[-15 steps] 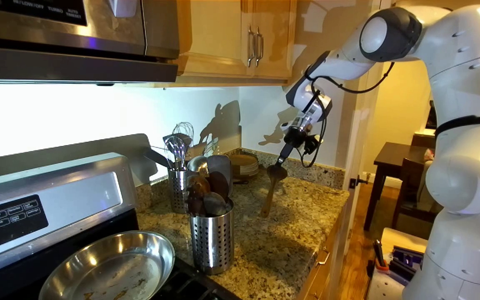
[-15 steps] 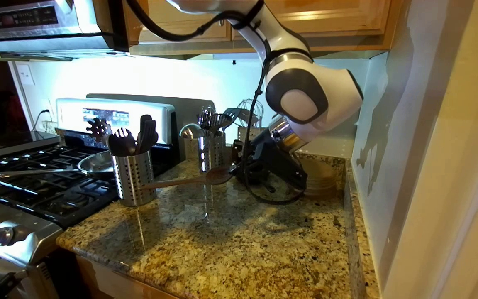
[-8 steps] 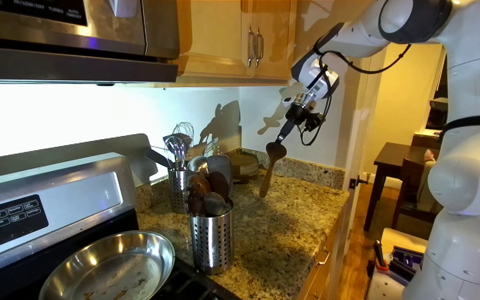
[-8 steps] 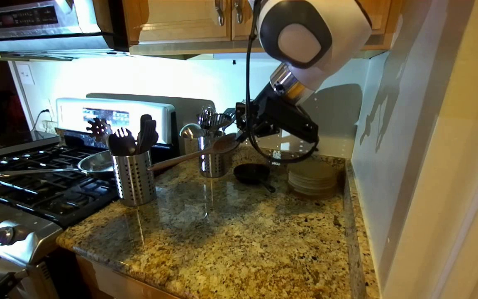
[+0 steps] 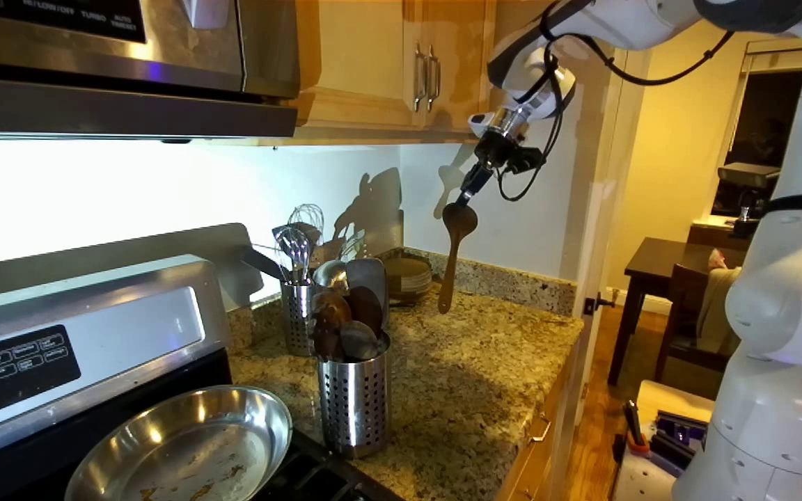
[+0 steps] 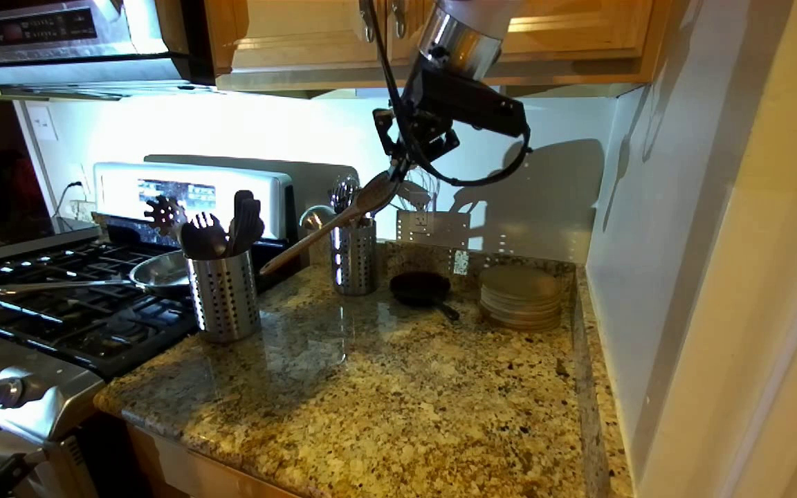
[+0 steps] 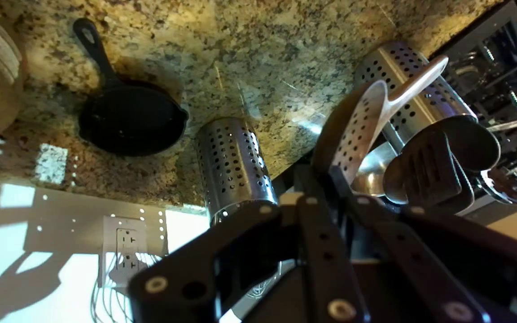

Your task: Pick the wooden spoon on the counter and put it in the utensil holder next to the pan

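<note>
In an exterior view the spoon (image 5: 451, 259) hangs from the pincer (image 5: 464, 200), pinched by its bowl (image 5: 460, 220), above the counter (image 5: 484, 348), apart from the holder (image 5: 356, 410). In an exterior view its handle (image 6: 308, 241) slants toward the holder, the arm (image 6: 488, 15) tilted above. In the wrist view the handle crosses before the holder.

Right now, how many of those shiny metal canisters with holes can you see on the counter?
2. The utensil holder stands next to the pan; the second canister stands near the small black skillet. No third shows, though one could be out of view.
</note>
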Robot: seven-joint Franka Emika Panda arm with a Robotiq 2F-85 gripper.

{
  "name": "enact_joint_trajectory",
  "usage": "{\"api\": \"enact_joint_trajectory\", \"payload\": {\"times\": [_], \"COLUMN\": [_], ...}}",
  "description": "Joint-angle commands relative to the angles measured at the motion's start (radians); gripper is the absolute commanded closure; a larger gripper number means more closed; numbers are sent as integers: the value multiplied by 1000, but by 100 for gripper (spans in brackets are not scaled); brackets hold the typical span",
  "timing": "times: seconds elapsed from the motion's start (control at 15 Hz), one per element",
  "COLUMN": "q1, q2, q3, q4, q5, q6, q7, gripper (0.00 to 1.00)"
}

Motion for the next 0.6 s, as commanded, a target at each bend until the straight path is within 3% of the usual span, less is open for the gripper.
{"api": "enact_joint_trajectory", "payload": {"times": [0.0,0.53], "q1": [69,177], "q2": [-136,-307], "q3": [-11,6], "q4": [-94,-190], "q5": [-89,-213], "q6": [124,294], "q7": [-3,4], "gripper": [93,93]}}
